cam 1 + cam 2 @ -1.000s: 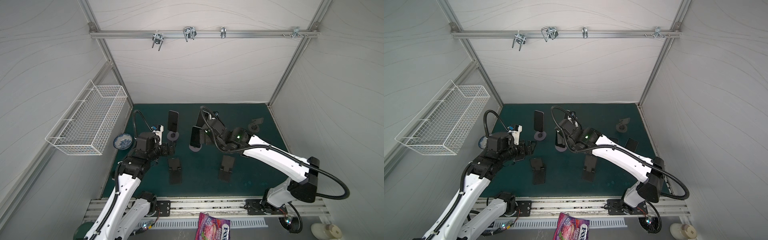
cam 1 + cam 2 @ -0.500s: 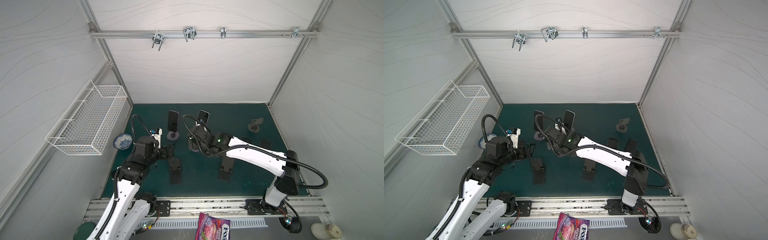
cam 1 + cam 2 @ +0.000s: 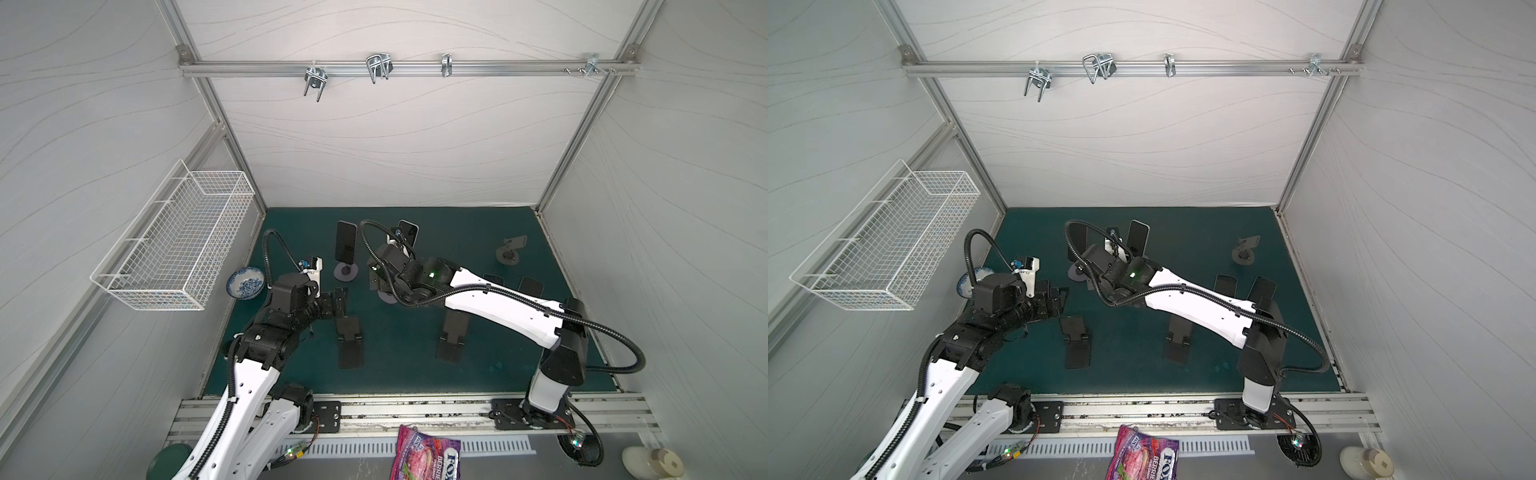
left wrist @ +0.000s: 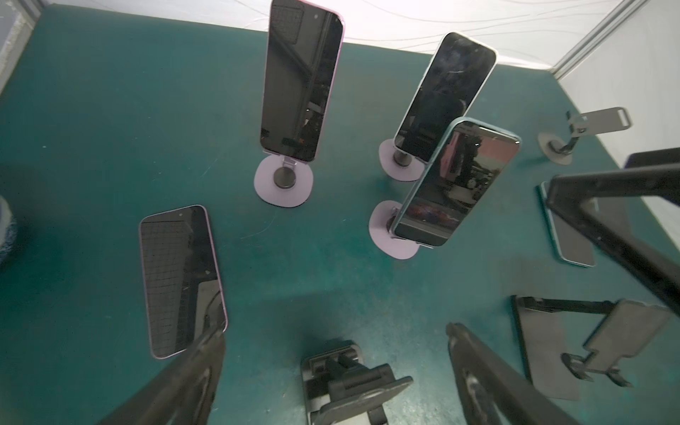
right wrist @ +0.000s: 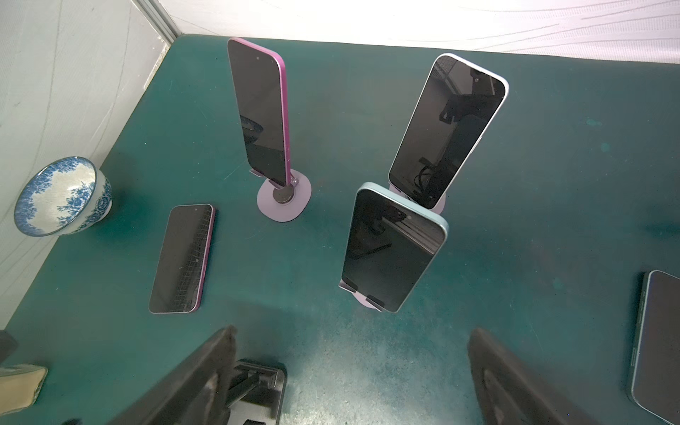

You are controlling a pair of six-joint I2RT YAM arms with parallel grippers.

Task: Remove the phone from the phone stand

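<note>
- Right gripper (image 5: pixel 349 338), jaws apart, faces the teal phone (image 5: pixel 390 250) upright on its lilac stand (image 4: pixel 382 228); a skewed close could topple both.
- White phone (image 5: pixel 449 128) just behind risks a knock.
- Left gripper (image 4: pixel 335 331): jaws apart, empty.

White wave-textured wall panels (image 3: pixel 382 137) enclose a dark teal tabletop (image 3: pixel 407 370); a silver aluminium rail (image 3: pixel 249 68) with metal hooks (image 3: pixel 377 68) crosses the back, and a white wire basket (image 3: pixel 178 249) hangs on one side wall.
</note>
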